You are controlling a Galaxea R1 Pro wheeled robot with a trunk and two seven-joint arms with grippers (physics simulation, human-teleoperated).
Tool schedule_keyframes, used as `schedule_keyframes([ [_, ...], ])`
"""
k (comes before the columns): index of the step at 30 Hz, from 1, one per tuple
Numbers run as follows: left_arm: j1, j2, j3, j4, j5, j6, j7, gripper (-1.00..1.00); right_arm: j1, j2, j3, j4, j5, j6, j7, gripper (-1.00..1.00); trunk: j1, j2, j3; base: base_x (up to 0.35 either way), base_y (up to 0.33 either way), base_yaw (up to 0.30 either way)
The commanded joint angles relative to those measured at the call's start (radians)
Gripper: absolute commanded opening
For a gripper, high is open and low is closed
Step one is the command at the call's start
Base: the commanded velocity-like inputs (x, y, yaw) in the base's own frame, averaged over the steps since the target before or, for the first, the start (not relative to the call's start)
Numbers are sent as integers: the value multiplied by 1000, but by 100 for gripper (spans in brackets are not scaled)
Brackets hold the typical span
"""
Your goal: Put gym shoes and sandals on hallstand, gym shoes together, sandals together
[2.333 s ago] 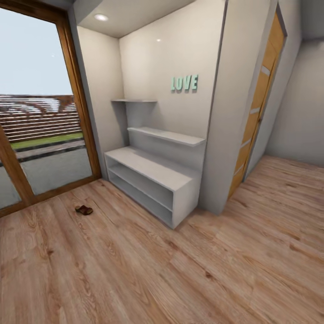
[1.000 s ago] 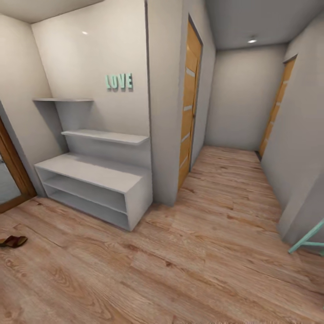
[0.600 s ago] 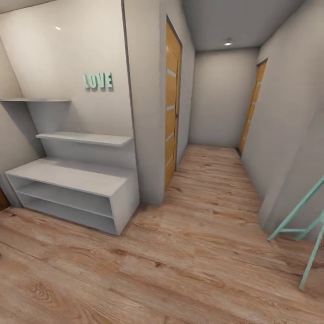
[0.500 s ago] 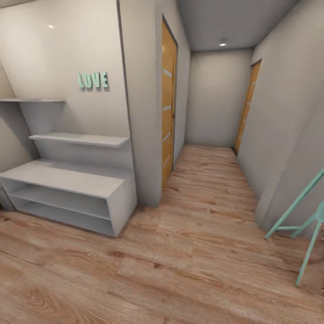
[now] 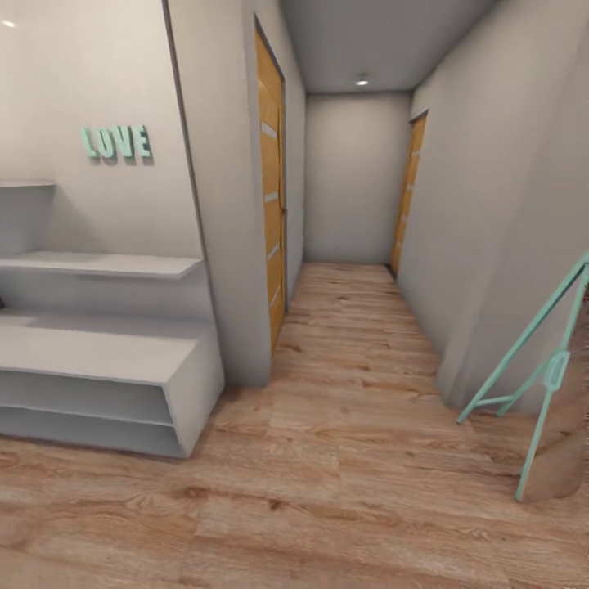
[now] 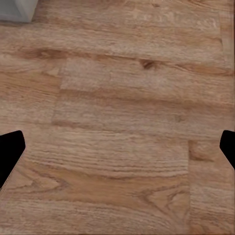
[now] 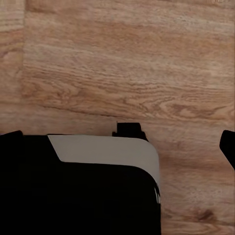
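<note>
At the left of your head view stands the hallstand (image 5: 98,360), a light grey unit with a low two-tier open base, a tall back panel and two staggered shelves above; its tiers and shelves look bare from this angle. Mint-green LOVE letters (image 5: 116,142) hang on the wall above it. You see the corridor floor (image 5: 343,458) of brown wood-grain planks running ahead between grey walls, with an orange-wood door (image 5: 271,213) on the left side and a second door (image 5: 407,196) on the right near the far end. A mint-green frame (image 5: 532,376) leans at the right edge; what it belongs to is hard to tell.

Your left end effector (image 6: 117,152) has its fingers (image 6: 10,152) spread wide apart over bare planks, holding nothing. Your right end effector (image 7: 122,147) also shows dark fingertips (image 7: 227,144) far apart, above a black and grey part of the robot's body (image 7: 98,186).
</note>
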Motion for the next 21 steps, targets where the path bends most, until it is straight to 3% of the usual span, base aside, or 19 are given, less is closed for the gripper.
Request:
schedule_keyframes([
  [1, 0, 0, 0, 2, 0, -3, -2, 100, 0, 0, -1, 0, -1, 0, 0, 100, 1, 0, -1, 327, 115, -188],
  [10, 0, 0, 0, 5, -2, -3, -2, 100, 0, 1, 0, 0, -1, 0, 0, 100, 1, 0, -1, 340, 44, -71],
  [21, 0, 0, -1, 9, -2, -3, -2, 100, 0, -1, -2, -1, -1, 0, 1, 100, 1, 0, 2, 346, 1, -242],
])
